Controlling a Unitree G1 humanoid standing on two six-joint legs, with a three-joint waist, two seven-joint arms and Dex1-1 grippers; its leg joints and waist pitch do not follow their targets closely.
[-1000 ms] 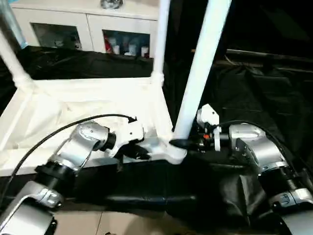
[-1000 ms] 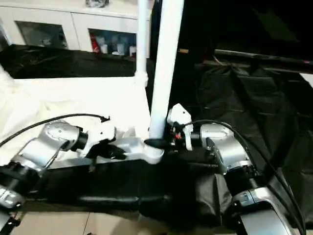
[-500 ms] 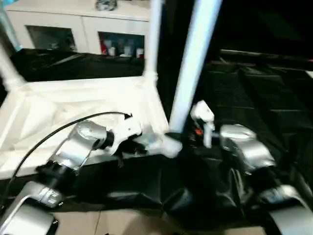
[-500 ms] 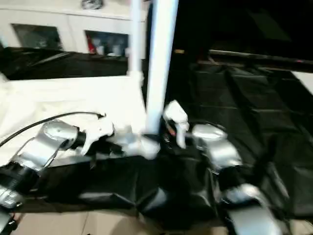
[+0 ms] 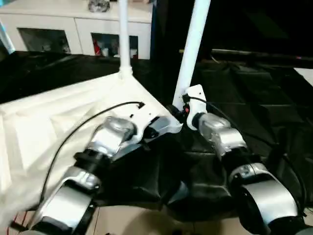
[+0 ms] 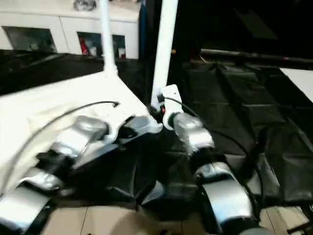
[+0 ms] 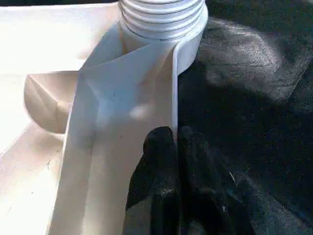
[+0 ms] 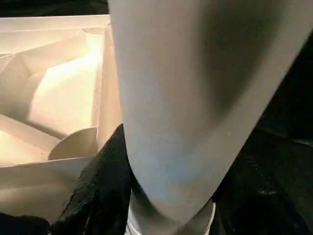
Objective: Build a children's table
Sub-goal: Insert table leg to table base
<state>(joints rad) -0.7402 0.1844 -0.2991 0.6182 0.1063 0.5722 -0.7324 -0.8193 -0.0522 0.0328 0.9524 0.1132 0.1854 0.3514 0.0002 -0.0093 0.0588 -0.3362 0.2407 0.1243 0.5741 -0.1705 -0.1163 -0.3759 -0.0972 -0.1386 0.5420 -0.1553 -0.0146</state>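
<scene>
While upside down on black sheeting, tabletop (image 5: 58, 117): white, ribbed underside up, spans left half of scene, near right corner between the two arms.
Near leg (image 5: 191, 49): white tube, upright w/ slight tilt, seated in near right corner socket (image 7: 164, 19); threaded base visible in left wrist view.
Far leg (image 5: 123, 36): thinner-looking, upright at far right corner.
Left gripper (image 7: 176, 147): black fingers pressed together on tabletop's rim wall, pinching it, just near of the socket.
Right gripper (image 5: 177, 111): at base of near leg, right side of it; fingers wrap the tube close up in right wrist view, but can't tell how tight.
Sheeting (image 5: 244, 93): black, creased, covers surface to the right & near.
Cabinet (image 5: 73, 29): white, glass doors, far left behind tabletop.
</scene>
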